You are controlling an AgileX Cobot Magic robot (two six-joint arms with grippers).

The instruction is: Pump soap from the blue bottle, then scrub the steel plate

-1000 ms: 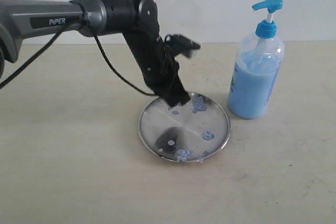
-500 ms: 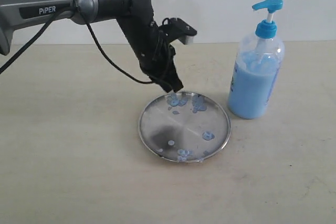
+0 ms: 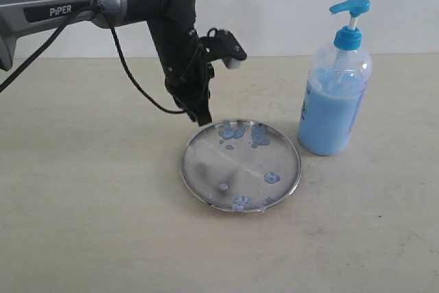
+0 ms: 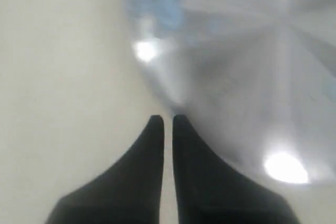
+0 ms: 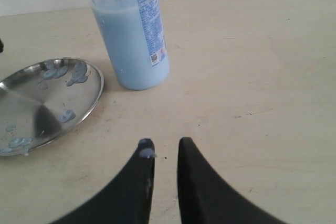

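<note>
The steel plate lies on the table, with blobs of light blue soap near its far rim and more soap along its right and near edges. The blue bottle stands upright just right of it, its pump head up. My left gripper hangs shut over the plate's far-left rim, holding nothing. In the left wrist view the gripper points at the blurred plate. My right gripper is out of the exterior view. It is well above the table, shut with a narrow gap. One of its fingertips carries a soap dab.
The right wrist view shows the bottle and the plate beyond my right gripper. The left arm's black cable loops down behind the gripper. A pale wall closes the table's far edge.
My left gripper has lifted off the plate's inside and drawn back to its far-left rim. The soap near the far rim now shows. Bottle and plate have not moved.
</note>
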